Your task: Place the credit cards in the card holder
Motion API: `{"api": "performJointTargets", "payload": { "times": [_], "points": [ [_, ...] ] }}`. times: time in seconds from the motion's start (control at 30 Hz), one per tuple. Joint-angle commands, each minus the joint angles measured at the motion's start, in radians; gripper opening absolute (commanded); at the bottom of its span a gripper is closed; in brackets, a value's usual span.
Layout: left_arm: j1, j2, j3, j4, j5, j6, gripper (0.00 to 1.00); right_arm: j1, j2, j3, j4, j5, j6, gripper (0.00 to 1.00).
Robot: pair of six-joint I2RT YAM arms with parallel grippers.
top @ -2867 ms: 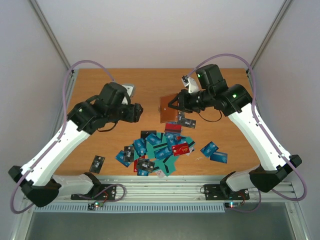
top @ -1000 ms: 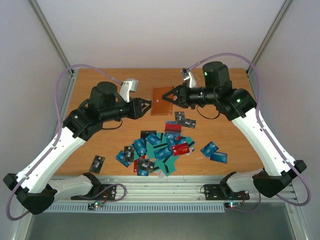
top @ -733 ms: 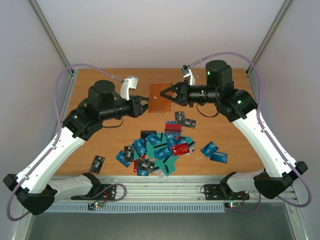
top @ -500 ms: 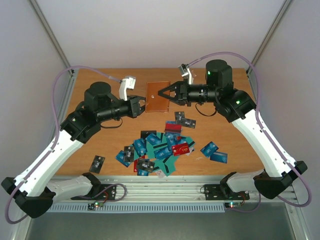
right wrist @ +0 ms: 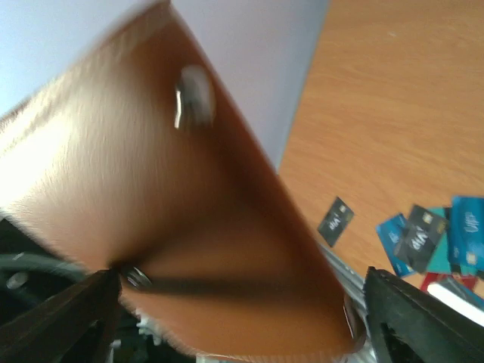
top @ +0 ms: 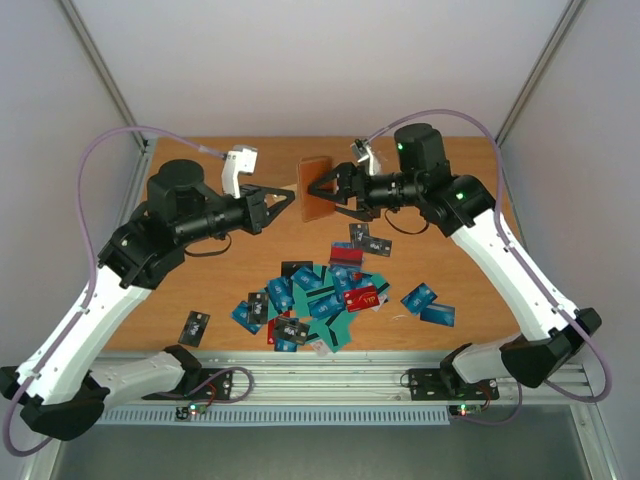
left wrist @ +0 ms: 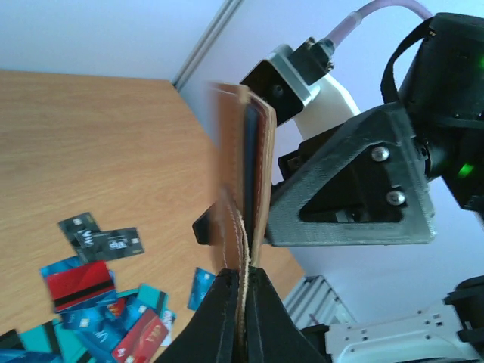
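Note:
The brown card holder (top: 313, 180) hangs in the air over the far middle of the table, turned on edge. My left gripper (top: 292, 198) is shut on its stitched lower edge (left wrist: 242, 249), seen edge-on in the left wrist view, where the fingers (left wrist: 217, 318) pinch it. My right gripper (top: 324, 192) stands open, its jaws spread on either side of the holder. The holder's flat side (right wrist: 197, 227) fills the right wrist view, blurred. The credit cards (top: 315, 298) lie in a loose pile of blue, teal, red and black on the near middle of the table.
A lone black card (top: 194, 327) lies near the front left edge, two blue cards (top: 428, 305) to the right of the pile, and two dark cards (top: 370, 240) under the right arm. A metal rail (top: 330, 375) runs along the front. Walls close in both sides.
My left gripper closed on the holder's edge. My right gripper then opened and let go. The holder moved further back and turned from nearly flat onto its edge.

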Motion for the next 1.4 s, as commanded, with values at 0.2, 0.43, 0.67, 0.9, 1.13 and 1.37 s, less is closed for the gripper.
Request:
{"api": "performJointTargets", "payload": {
  "times": [0.2,0.43,0.67,0.9,1.13,1.37],
  "points": [
    [0.002,0.047,0.062,-0.143,-0.101,0.130,0.00,-0.023,0.054,0.071,-0.280,0.188,-0.213,0.98],
    [0.001,0.120,0.067,-0.159,-0.094,0.204,0.00,-0.023,0.080,0.055,-0.241,0.132,-0.248,0.99],
    [0.004,0.191,0.074,-0.100,-0.036,0.263,0.00,-0.053,0.158,0.056,-0.308,0.267,-0.291,0.97],
    [0.015,0.254,0.126,-0.078,0.054,0.293,0.00,-0.209,0.142,-0.112,-0.137,0.063,-0.264,0.92],
    [0.038,0.307,0.154,-0.025,0.147,0.288,0.00,-0.316,0.154,-0.261,0.101,-0.277,-0.205,0.80],
    [0.064,0.366,0.196,0.032,0.233,0.255,0.00,-0.331,0.166,-0.342,0.361,-0.442,-0.076,0.71]
  ]
}}
